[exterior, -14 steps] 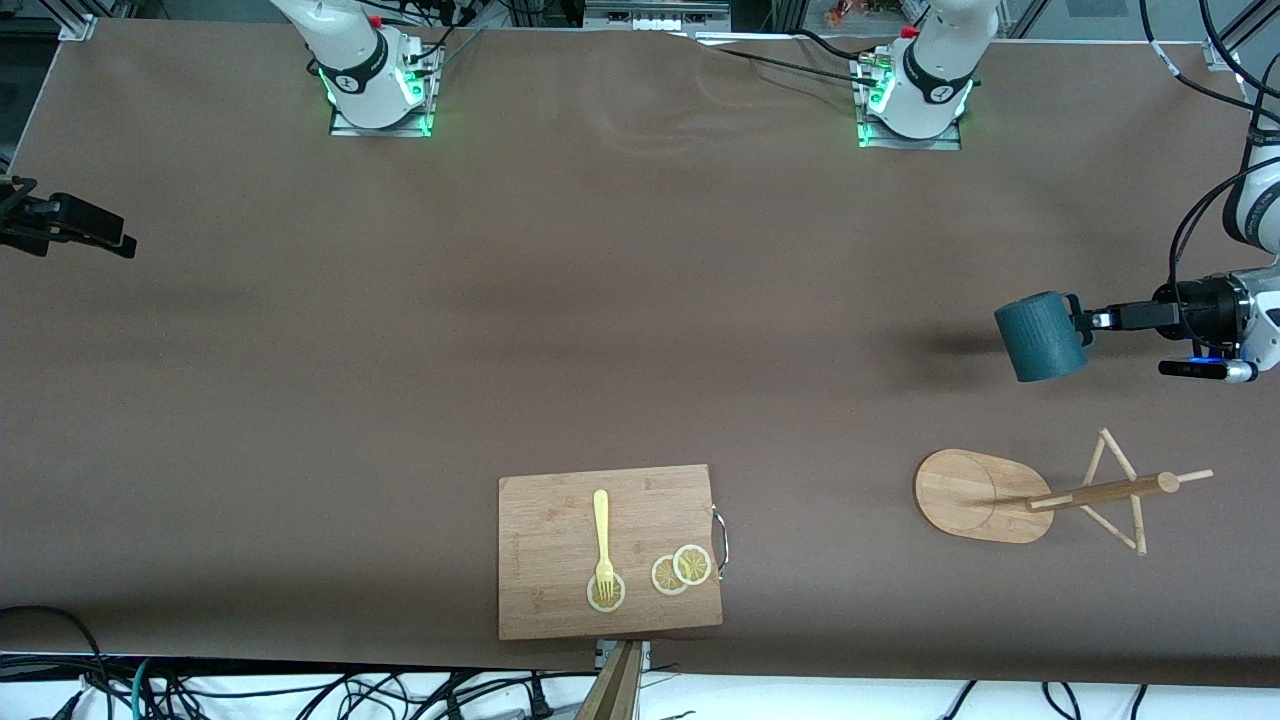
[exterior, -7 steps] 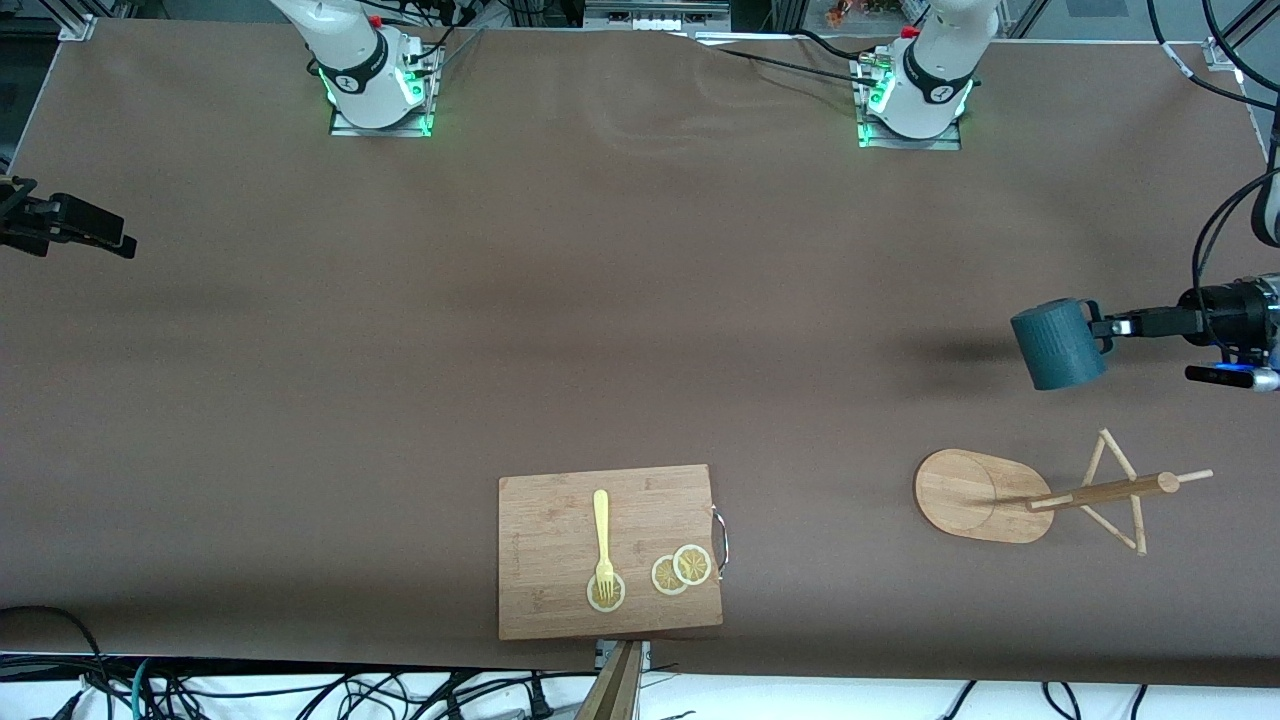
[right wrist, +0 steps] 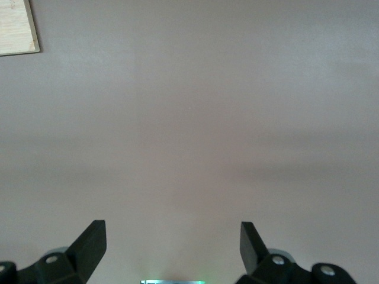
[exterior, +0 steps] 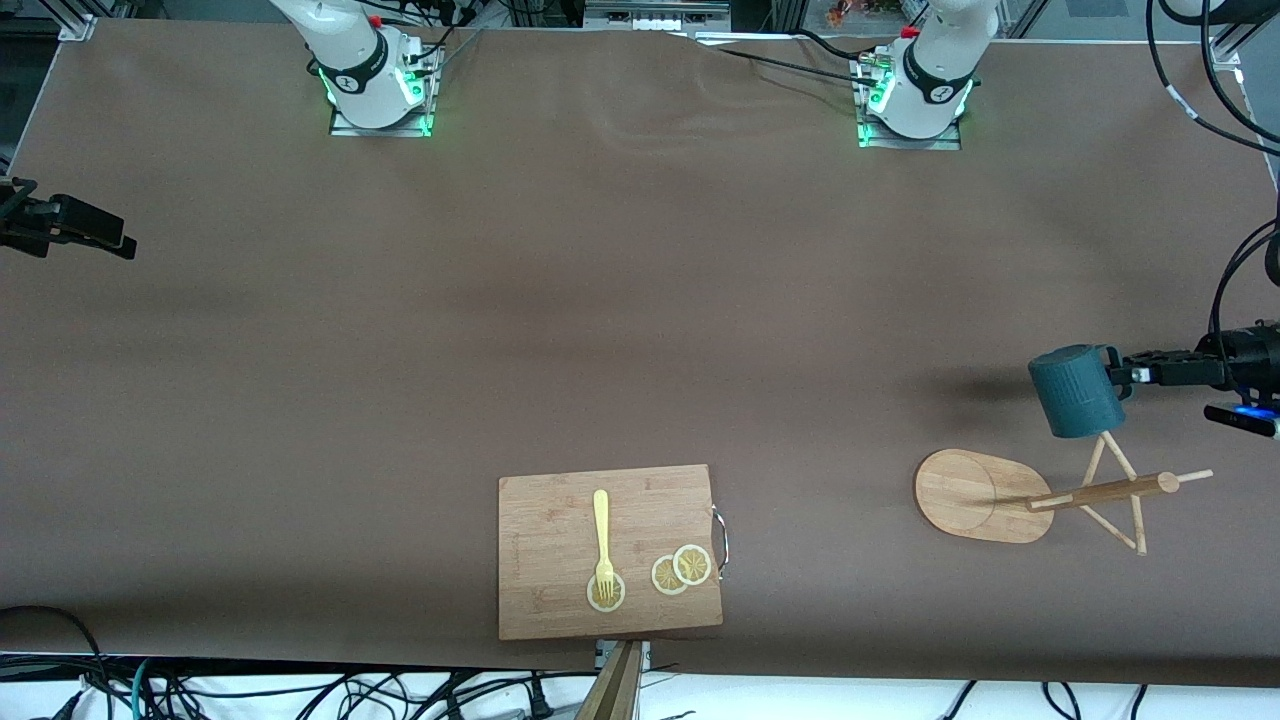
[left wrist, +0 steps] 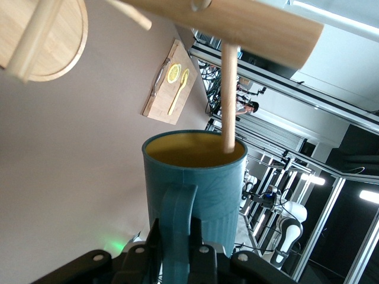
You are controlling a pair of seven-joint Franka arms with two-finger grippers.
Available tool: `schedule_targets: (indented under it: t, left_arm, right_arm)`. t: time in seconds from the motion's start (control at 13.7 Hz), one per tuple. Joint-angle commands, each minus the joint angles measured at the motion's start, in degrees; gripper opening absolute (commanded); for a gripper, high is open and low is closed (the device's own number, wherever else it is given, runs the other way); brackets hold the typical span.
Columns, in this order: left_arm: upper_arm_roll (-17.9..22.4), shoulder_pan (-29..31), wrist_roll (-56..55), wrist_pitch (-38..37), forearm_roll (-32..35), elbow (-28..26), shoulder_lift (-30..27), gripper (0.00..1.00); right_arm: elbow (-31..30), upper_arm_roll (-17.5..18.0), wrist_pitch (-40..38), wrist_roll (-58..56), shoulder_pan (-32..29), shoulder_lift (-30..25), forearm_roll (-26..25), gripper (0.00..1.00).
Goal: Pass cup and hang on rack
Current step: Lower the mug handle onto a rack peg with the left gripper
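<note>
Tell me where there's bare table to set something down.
Bare cloth spans the middle between the arm bases and the cutting board, and between board and rack. It's crowded at the rack, where the left gripper holds the cup. The right gripper waits, open.

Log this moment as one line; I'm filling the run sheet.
phase: hanging | left gripper: shut on cup handle, over rack | peg tip at cup mouth | right gripper: open, waiting

Left gripper (exterior: 1128, 374) is up in the air, fingers clamped tight; right gripper (right wrist: 172, 242) just waits, fingers spread wide.
</note>
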Motion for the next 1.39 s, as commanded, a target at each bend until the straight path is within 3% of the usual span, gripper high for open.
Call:
schedule_targets:
  t: [0.0,0.44,1.02,1.09,1.17,1.24,1.31]
  left_arm:
    - [0.07,-0.71,-4.21,0.34,-2.46,4.80,2.10,0.00]
    - [0.33,-0.62,-5.71,2.54,-2.64,12.61,7.89,0.00]
    - [0.33,-0.71,-9.49,5.36,-2.47,13.24,8.69,0.02]
    - [0.33,-0.62,-9.58,5.18,-2.38,13.24,8.60,0.17]
    - [0.33,-0.62,-9.75,5.18,-2.03,13.24,8.52,0.62]
    - [0.42,-0.36,-9.67,5.01,-1.94,13.24,8.52,1.00]
    - [0.51,-0.45,-9.76,4.74,-1.77,13.24,8.26,1.00]
  right_arm:
    - [1.57,0.10,-0.35,-0.88,-0.40,0.60,-0.50,1.00]
    - [1.57,0.01,-0.35,-0.96,-0.49,0.69,-0.50,1.00]
    - [1.57,0.01,-0.35,-0.88,-0.49,0.69,-0.50,1.00]
    - [1.57,0.01,-0.35,-0.88,-0.49,0.69,-0.50,1.00]
    - [1.57,0.01,-0.35,-0.88,-0.49,0.69,-0.50,1.00]
    - [1.57,0.01,-0.35,-0.96,-0.49,0.78,-0.50,1.00]
    - [1.57,0.01,-0.35,-0.96,-0.49,0.78,-0.50,1.00]
